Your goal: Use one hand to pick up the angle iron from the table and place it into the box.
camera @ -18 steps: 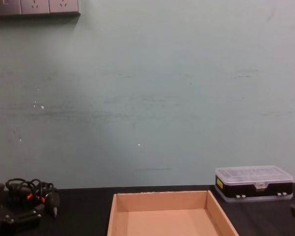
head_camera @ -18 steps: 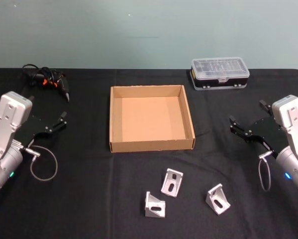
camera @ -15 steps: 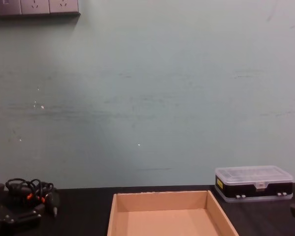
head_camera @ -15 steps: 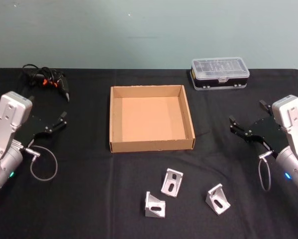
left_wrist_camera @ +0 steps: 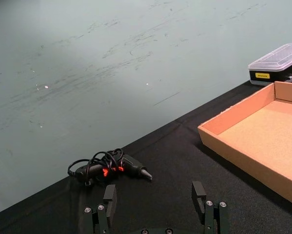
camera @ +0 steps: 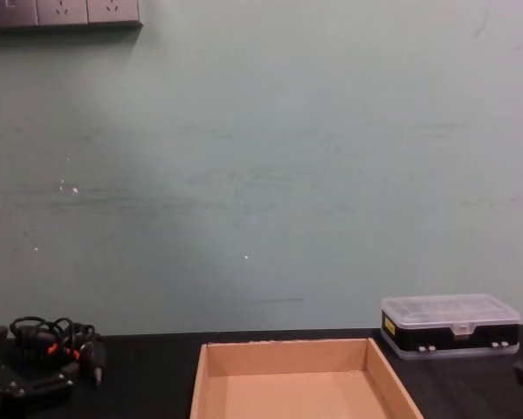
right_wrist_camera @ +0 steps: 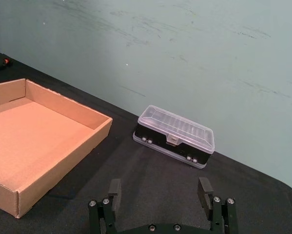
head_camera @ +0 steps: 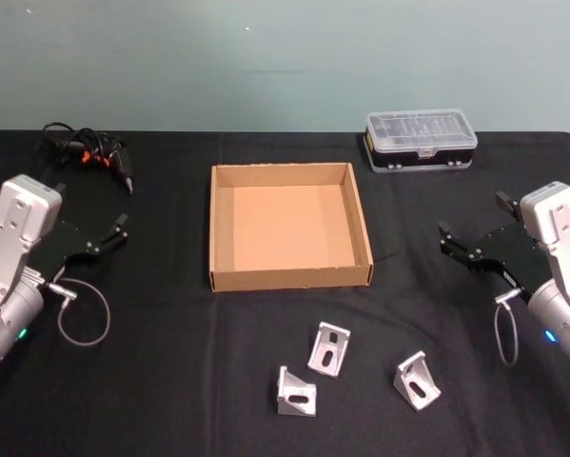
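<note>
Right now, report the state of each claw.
Left claw: open, holding nothing.
Right claw: open, holding nothing.

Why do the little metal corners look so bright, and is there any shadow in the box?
Head view: the metal corners catch the light against the dark table; inside the box, the walls look darker than the floor. Right wrist view: the case lid shines pale.
</note>
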